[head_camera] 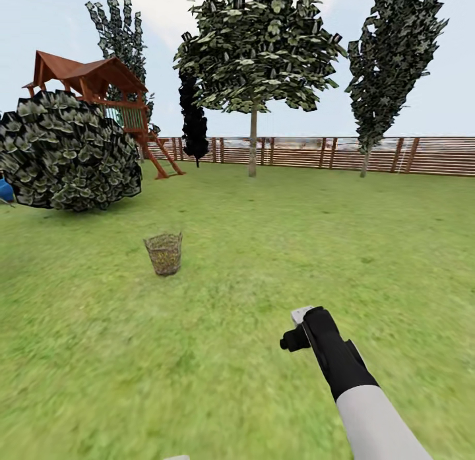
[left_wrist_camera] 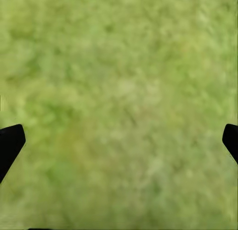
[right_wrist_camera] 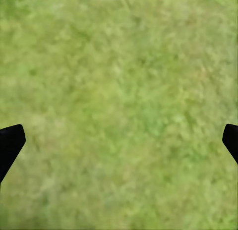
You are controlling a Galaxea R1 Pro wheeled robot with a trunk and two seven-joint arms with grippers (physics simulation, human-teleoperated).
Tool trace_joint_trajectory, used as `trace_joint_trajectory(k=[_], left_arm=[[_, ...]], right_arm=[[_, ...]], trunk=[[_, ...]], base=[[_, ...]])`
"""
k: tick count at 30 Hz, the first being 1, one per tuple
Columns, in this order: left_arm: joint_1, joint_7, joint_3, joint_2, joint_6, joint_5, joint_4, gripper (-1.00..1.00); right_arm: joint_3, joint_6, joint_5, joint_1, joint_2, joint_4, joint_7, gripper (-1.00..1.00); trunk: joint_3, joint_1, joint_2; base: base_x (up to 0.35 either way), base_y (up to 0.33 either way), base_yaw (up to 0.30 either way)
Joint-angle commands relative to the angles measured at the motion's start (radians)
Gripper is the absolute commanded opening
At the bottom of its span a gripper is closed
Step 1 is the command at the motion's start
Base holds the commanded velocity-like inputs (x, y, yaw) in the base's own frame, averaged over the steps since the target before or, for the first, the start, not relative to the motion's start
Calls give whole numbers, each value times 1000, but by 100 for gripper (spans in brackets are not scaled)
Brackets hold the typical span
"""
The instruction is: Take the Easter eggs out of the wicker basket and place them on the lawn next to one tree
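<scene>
Head view: the open-weave wicker basket [head_camera: 163, 253] stands on mottled lawn [head_camera: 264, 249], well ahead and left of my right arm [head_camera: 343, 374]; the straight pale-trunked tree [head_camera: 253, 143] rises far beyond. My left gripper [left_wrist_camera: 119, 141] and right gripper [right_wrist_camera: 119, 141] hang spread wide over bare grass.

lawn [head_camera: 264, 249]: mottled green, yellower patches under my wrists.
wicker basket [head_camera: 163, 253]: brown, open weave.
tree [head_camera: 253, 143]: pale grey-brown trunk, canopy speckled green and white.
fence [head_camera: 409, 155]: brown horizontal slats.
playset [head_camera: 99, 84]: red-brown wood.
bush [head_camera: 66, 153]: dark green, pale flecks.
my right arm [head_camera: 356, 387]: black wrist, light grey forearm.
my fingers [right_wrist_camera: 11, 143]: black.
</scene>
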Motion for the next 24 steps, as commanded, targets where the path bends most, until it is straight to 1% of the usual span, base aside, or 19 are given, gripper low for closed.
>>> trace_joint_trajectory(k=[1, 6, 11, 16, 20, 22, 24], left_arm=[[0, 2, -1, 0, 4, 10, -2, 100], [0, 2, -1, 1, -4, 12, -2, 100], [0, -8, -2, 3, -7, 29, -2, 100], [0, -36, -2, 11, -7, 41, -4, 100], [0, -75, -1, 26, -7, 45, -5, 100], [0, -92, 1, 30, -7, 51, -6, 100], [0, -103, 5, 32, -7, 64, -7, 100]], right_arm=[[0, 3, 11, -1, 0, 0, 9, 100], [1, 4, 11, -1, 0, 2, 9, 100], [2, 4, 11, -1, 3, 3, 9, 100], [3, 4, 11, -1, 3, 15, 9, 100], [4, 3, 11, -1, 3, 30, 8, 100], [5, 3, 11, -1, 3, 34, 8, 100], [5, 3, 11, -1, 3, 36, 8, 100]], trunk=[[-1, 1, -1], [-1, 1, -1], [-1, 1, -1], [-1, 1, -1], [-1, 1, -1], [-1, 1, -1], [-1, 1, -1]], base=[[343, 86, 0], [343, 88, 0], [343, 103, 0], [343, 117, 0], [342, 127, 0], [342, 138, 0], [342, 141, 0]])
